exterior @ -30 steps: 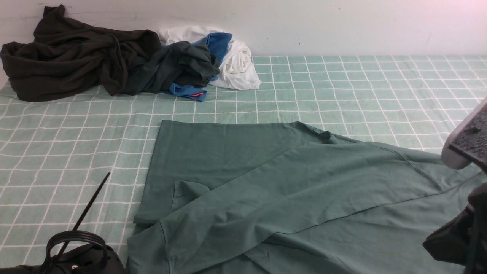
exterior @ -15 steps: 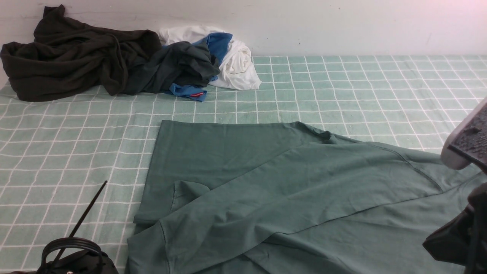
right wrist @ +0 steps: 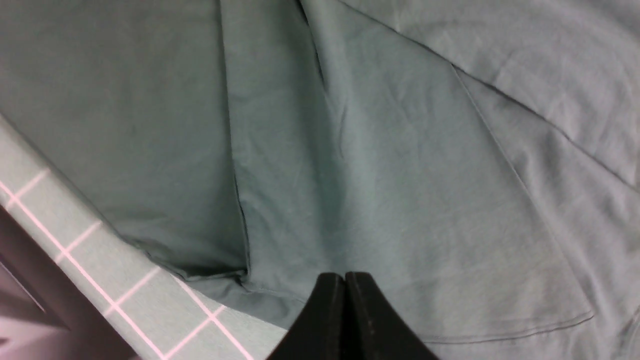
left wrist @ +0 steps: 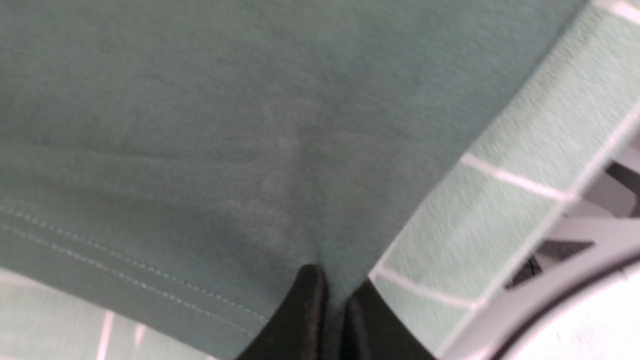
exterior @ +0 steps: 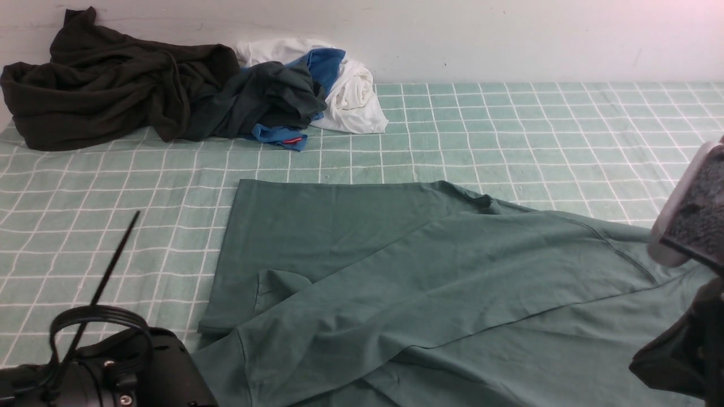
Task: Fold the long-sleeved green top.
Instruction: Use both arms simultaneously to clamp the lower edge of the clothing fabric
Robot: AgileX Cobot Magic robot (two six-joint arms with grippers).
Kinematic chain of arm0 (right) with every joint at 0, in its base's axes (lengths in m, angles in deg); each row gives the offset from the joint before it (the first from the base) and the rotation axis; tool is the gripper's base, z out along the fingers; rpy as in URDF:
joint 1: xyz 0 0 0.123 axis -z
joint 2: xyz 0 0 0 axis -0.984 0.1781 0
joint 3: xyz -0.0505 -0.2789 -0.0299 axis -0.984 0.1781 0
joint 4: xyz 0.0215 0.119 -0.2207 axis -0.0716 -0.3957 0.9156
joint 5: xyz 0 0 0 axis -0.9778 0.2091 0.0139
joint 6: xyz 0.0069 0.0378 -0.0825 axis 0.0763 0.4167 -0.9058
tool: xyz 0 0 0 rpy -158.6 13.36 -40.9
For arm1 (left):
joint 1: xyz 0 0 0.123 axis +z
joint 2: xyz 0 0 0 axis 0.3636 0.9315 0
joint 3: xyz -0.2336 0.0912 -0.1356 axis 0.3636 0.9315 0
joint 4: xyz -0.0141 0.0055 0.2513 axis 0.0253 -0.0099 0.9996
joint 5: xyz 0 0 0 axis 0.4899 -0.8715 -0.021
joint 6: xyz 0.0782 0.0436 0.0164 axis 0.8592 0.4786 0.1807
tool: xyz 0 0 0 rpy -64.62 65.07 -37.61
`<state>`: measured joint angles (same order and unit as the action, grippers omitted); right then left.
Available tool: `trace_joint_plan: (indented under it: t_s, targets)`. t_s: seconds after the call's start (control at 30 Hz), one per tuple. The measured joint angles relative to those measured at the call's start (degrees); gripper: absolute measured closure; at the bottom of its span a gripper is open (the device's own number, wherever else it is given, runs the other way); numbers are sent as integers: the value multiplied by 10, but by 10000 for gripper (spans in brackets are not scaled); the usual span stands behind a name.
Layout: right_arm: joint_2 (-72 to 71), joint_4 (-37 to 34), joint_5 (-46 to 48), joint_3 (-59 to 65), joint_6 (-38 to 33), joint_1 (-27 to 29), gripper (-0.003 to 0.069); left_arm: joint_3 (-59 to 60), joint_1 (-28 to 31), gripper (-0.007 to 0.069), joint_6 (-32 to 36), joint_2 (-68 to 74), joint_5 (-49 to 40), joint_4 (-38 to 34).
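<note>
The green long-sleeved top (exterior: pixel 396 271) lies spread on the checked cloth, its sleeves folded across the body. My left gripper (left wrist: pixel 332 292) is shut on a corner of the top (left wrist: pixel 250 125) next to its stitched hem; cloth shows between the fingertips. In the front view only the left arm's black body (exterior: pixel 113 373) shows, at the near left corner of the top. My right gripper (right wrist: pixel 345 280) is shut with its fingertips pressed together over the top (right wrist: pixel 375 175); no cloth shows between them. The right arm (exterior: pixel 690 220) stands at the right edge.
A very dark olive-black garment (exterior: pixel 102 85) is heaped at the back left by the wall. Beside it lies a dark grey-green garment (exterior: pixel 271 96) with blue and white cloth (exterior: pixel 356 96). The green checked tablecloth (exterior: pixel 509 130) covers the table; its edge shows in the right wrist view (right wrist: pixel 75 245).
The left arm's body has risen higher into the front view, and its thin black rod has shifted up and left. The right arm's pale part has tilted slightly. The top lies as before.
</note>
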<state>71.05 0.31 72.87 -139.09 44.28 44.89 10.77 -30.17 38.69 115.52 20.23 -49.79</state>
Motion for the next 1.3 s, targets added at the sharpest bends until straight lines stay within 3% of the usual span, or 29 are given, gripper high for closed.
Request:
trace_joint_plan:
  t_s: [0.13, 0.37, 0.47, 0.87, 1.3]
  targets:
    - [-1, -2, -1, 56, -75, 0, 593, 4, 0, 618, 2, -29, -43, 0]
    - [-1, 9, -47, 186, -148, 0, 325, 10, 0, 618, 2, -38, -46, -2]
    - [0, 40, -102, 226, -153, 0, 267, 10, 0, 618, 2, -38, -40, -2]
    - [81, 167, -263, 319, -116, 0, 304, 11, 0, 618, 2, -38, -28, -2]
    - [162, 211, -285, 315, -117, 0, 349, 11, 0, 618, 2, -38, -14, 5]
